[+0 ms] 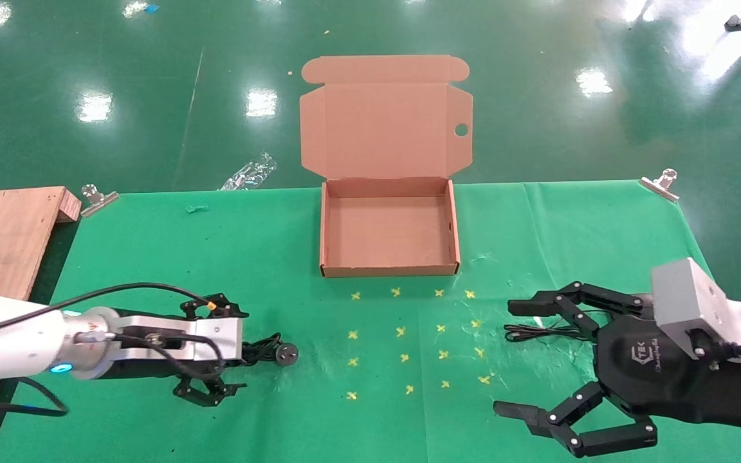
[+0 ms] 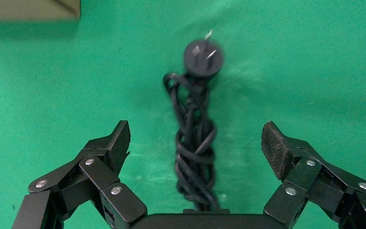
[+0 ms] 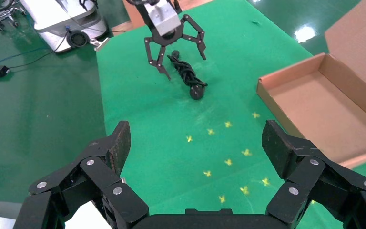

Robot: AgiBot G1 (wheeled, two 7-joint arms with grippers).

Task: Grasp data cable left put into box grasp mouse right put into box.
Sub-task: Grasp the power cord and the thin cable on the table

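Left gripper (image 2: 195, 143) low over the data cable (image 2: 195, 143), jaws spread to either side of the bundle.

We see its arm reaching level across the table (image 1: 152, 257); the cable's round plug points toward the yellow crosses (image 1: 409, 334). The right gripper (image 1: 538, 360) hovers spread beyond, a thin wire beneath; the box (image 1: 388, 270) lies open behind.

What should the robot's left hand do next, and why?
Probably close. The left gripper is open with its fingers on either side of the data cable, which lies on the green cloth. The box is open and empty, so squeezing the bundle looks like the step before carrying it over.
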